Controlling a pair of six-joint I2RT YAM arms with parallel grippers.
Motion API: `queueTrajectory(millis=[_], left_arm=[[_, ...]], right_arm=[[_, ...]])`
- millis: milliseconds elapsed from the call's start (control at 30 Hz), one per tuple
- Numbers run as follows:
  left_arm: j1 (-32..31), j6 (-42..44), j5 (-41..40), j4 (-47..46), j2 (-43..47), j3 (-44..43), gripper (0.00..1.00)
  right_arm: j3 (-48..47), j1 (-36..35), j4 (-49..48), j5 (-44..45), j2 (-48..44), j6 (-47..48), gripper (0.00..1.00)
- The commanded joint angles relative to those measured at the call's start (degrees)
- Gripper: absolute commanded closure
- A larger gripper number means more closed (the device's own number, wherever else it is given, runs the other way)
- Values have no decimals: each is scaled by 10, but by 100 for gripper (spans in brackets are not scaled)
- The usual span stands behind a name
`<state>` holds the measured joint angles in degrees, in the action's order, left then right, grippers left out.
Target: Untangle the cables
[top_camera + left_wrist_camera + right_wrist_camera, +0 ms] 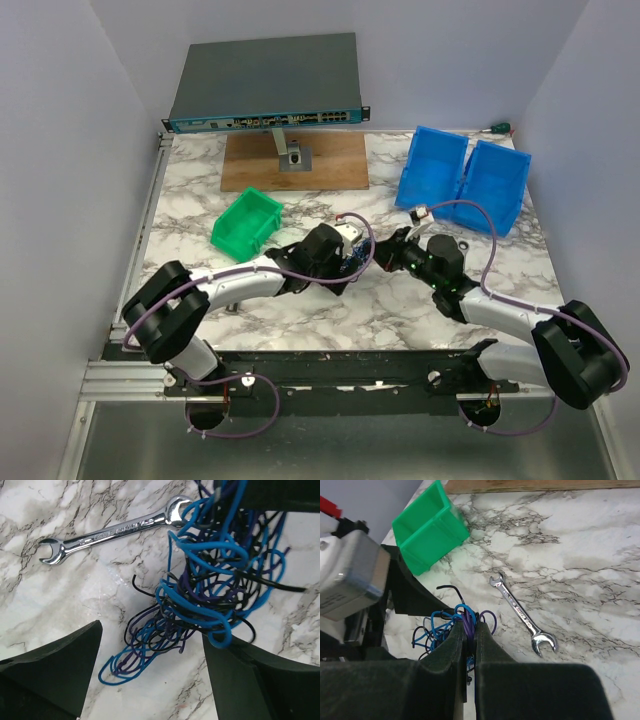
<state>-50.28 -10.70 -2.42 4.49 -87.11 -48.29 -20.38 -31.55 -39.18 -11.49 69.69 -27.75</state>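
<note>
Where the right gripper [469, 626] is pinched closed on a few purple and blue strands at the top of the cables [436, 627], the bundle spreads below it as a loose scribble, its lower loops apparently trailing on the marble near the middle of the tabletop [300, 315]; the left gripper [152, 647] has its fingers wide apart to either side of those lower loops, holding nothing. A wrench [112, 532] lies just beside the bundle, one open end at the outer loops; a green bin [427, 535] sits towards the left edge. Judged light, limp and springy, the wires should snag rather than slide; a free outer blue loop at the bottom looks the best hold, drawn gently away from the pinch
</note>
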Motion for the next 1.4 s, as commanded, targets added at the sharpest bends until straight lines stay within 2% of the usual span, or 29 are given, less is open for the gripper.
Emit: queueTrajectory(millis=[0, 167, 233, 300, 367, 433, 467, 533, 633, 700, 767, 933, 1267, 1367], left_arm=[[-1, 18, -26, 45, -26, -24, 18], [-1, 20, 20, 51, -37, -28, 23], [-1, 23, 44, 54, -45, -32, 32], [-1, 23, 50, 59, -53, -39, 46], [-1, 25, 46, 66, -62, -46, 68], [-1, 25, 40, 71, -65, -51, 95], [-1, 25, 36, 71, -64, -51, 100], [-1, 20, 29, 65, -52, -42, 100], [6, 8, 9, 44, -24, -16, 100], [24, -4, 23, 28, -6, 1, 100], [51, -16, 68, 13, 7, 16, 100], [103, -42, 127, -11, 20, 40, 100], [161, -85, 99, -16, 49, 73, 100], [165, -87, 98, -16, 49, 74, 100]], right_arm=[[6, -2, -22, -10, -2, -1, 99], [17, -2, -19, 28, -27, -7, 99], [22, -2, -19, 37, -37, -6, 99], [23, -2, -15, 46, -44, -5, 99], [24, -2, -13, 49, -50, -5, 99], [26, -2, -12, 55, -54, -5, 99], [28, -2, -10, 63, -56, -6, 99], [31, -2, 2, 111, -65, -10, 99], [24, -2, 78, 296, -76, -41, 99], [14, -2, 141, 419, -77, -80, 99], [5, -1, 180, 488, -74, -108, 99], [-2, -1, 179, 483, -62, -108, 99], [-10, -1, 239, 606, -57, -193, 99], [-10, -1, 239, 597, -59, -199, 97]])
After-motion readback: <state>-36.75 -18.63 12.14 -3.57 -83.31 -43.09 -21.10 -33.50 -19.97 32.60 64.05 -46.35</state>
